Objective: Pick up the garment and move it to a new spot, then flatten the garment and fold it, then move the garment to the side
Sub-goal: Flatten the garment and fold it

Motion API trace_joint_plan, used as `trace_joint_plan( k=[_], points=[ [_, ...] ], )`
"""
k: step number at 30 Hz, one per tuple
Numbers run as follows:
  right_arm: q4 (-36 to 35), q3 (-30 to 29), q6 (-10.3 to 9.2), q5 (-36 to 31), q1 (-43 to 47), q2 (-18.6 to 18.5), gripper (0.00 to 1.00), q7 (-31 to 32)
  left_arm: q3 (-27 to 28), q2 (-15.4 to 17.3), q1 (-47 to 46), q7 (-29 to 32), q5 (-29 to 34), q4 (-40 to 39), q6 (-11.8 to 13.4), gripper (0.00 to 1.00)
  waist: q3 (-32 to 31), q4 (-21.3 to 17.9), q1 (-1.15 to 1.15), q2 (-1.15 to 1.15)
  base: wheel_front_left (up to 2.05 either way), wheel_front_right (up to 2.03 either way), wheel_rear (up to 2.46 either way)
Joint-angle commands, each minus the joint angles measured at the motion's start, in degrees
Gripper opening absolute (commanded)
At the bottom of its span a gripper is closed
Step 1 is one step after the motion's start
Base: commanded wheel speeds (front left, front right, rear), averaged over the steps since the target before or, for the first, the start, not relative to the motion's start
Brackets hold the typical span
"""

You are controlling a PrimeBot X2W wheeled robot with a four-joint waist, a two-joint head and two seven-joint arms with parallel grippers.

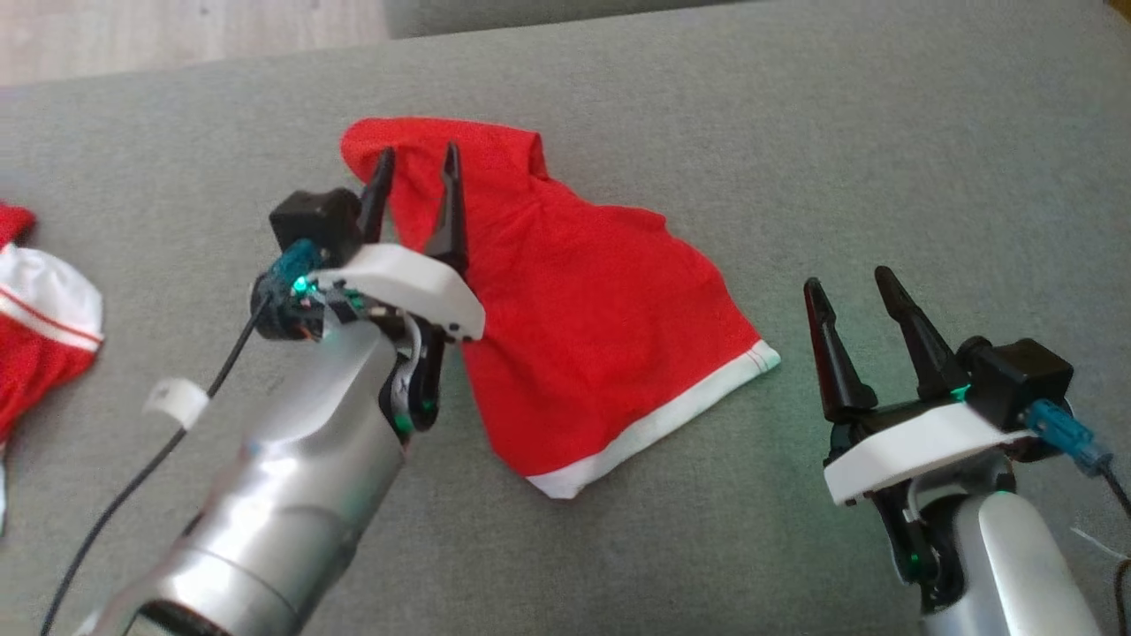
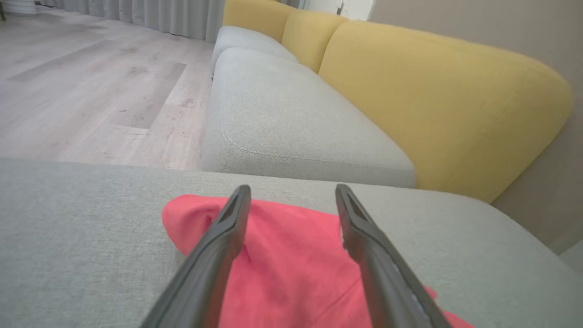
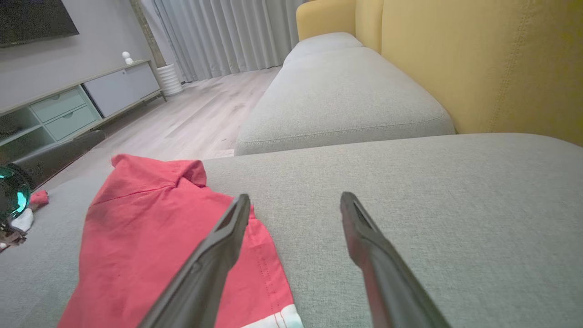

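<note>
Firstly, head view: the red garment [image 1: 583, 300] lies crumpled on the grey sofa seat [image 1: 884, 132], its white hem band [image 1: 654, 424] turned toward the robot and its narrow end pointing away. The left gripper [image 1: 420, 152] is over that narrow far end with its two fingers spread apart and no cloth between them; whether the tips touch the fabric cannot be told. The right gripper [image 1: 847, 278] stands just beside the hem's right corner, over bare seat, fingers likewise apart and holding nothing. A second red and white garment [image 1: 35, 327] lies at the left edge, well apart from the first. Left wrist view: the left gripper [image 2: 293, 187] shows both fingers wide, the garment [image 2: 291, 255] lying under and between them, its rounded end just short of the seat's far edge; beyond are another grey seat, a yellow back cushion [image 2: 432, 105] and a wooden floor [image 2: 91, 91]. Right wrist view: the right gripper [image 3: 295, 196] is open and empty, both fingers over bare seat beside the garment's [image 3: 150, 228] hem.
</note>
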Motion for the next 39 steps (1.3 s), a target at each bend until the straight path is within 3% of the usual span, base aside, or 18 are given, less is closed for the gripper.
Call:
trace_joint_plan(
  k=[1, 7, 14, 19, 31, 39],
  points=[
    [-1.8, 1.2, 0.44, -0.1, -1.7, -0.3, 1.0, 0.0, 2.8, 1.0, -0.3, -0.6, 0.3, -2.5, -0.8, 1.0, -1.0, 1.0, 0.0, 0.0, 0.0, 0.0, 0.0],
    [-1.6, 0.7, 0.44, 0.0, -0.6, -0.3, 1.0, 0.7, 11.3, 3.5, 9.6, -0.7, 7.4, -14.0, -3.5, 1.0, -3.3, 3.0, 0.0, 0.0, 0.0, 0.0, 0.0],
    [-0.1, 0.0, 0.44, 0.2, 0.7, -0.3, 1.0, 1.2, 19.3, 8.2, 23.6, -0.7, 19.6, -27.6, -1.6, 1.0, -5.4, 3.6, 0.0, 0.0, 0.0, 0.0, 0.0],
    [1.1, -0.7, 0.44, 0.1, 1.6, -0.3, 1.0, 1.6, 24.6, 10.9, 32.5, -0.7, 24.8, -34.4, -0.4, 1.0, -6.4, 3.5, 0.0, 0.0, 0.0, 0.0, 0.0],
    [4.0, -1.3, 0.44, -0.3, 1.8, -0.3, 1.0, 5.0, 30.4, 12.0, 41.5, -0.7, 27.1, -39.2, -0.5, 1.0, -7.0, 5.0, 0.0, 0.0, 0.0, 0.0, 0.0],
    [15.9, 1.7, 0.44, 0.3, -12.5, -0.3, 1.0, 15.2, 29.6, 10.5, 40.2, -0.7, 27.5, -39.0, -0.7, 1.0, -4.7, 6.5, 0.0, 0.0, 0.0, 0.0, 0.0]
  ],
)
